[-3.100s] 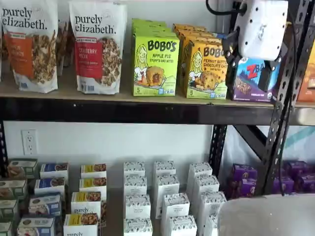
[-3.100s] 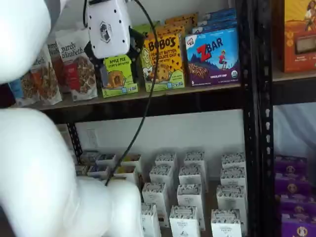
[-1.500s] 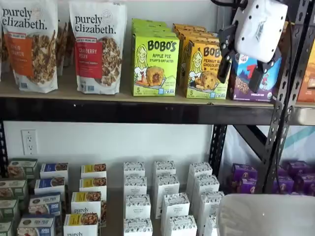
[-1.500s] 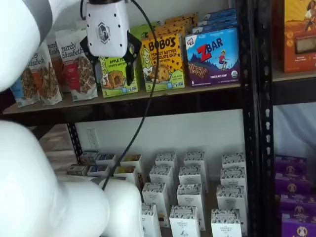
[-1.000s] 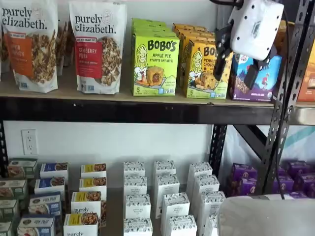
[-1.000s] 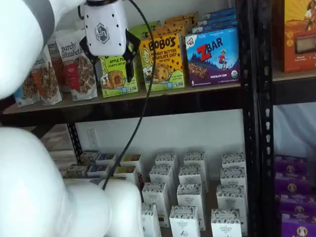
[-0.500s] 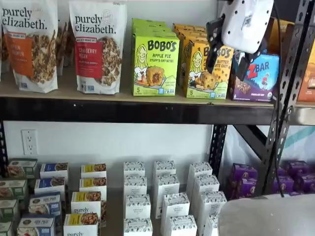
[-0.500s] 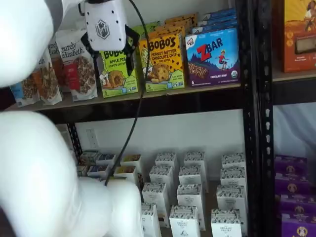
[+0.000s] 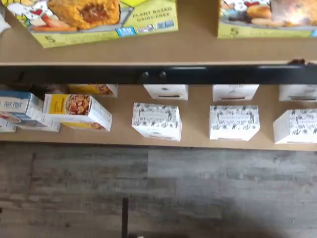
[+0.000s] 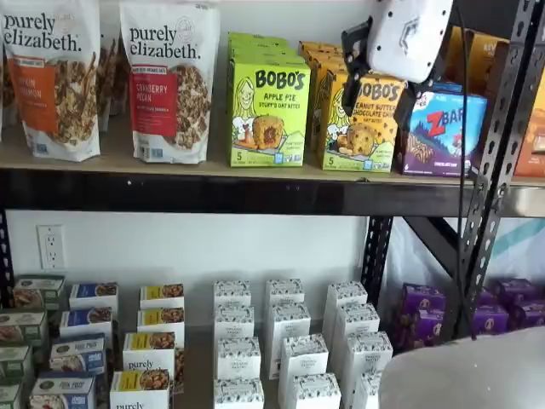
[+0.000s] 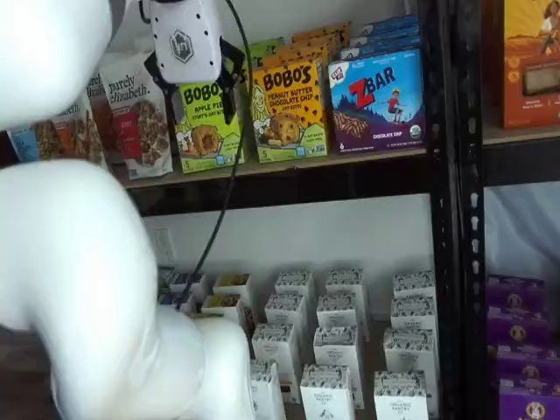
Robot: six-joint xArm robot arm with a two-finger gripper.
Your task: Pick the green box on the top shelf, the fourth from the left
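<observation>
- The green box (image 10: 268, 111), a lime Bobo's apple pie carton, stands upright at the front edge of the top shelf (image 10: 213, 192), with more green cartons lined up behind it.
- To one side of the green box stands a Purely Elizabeth granola bag (image 10: 169, 81); on its other side, just beside it, is the yellow-orange Bobo's carton (image 10: 362, 128), and beyond that the blue ZBar carton (image 10: 438, 132).
- The gripper (image 10: 377, 89), a white body with two black fingers spread well apart and holding nothing, hangs in front of the yellow-orange carton in one shelf view; in a shelf view from the other side the gripper (image 11: 194, 90) overlaps the green box's upper part.
- Seen from the wrist, the green box's lower edge (image 9: 99, 22) rests on the board above the black front rail (image 9: 158, 74); small white cartons (image 9: 156, 120) sit on the shelf below.
</observation>
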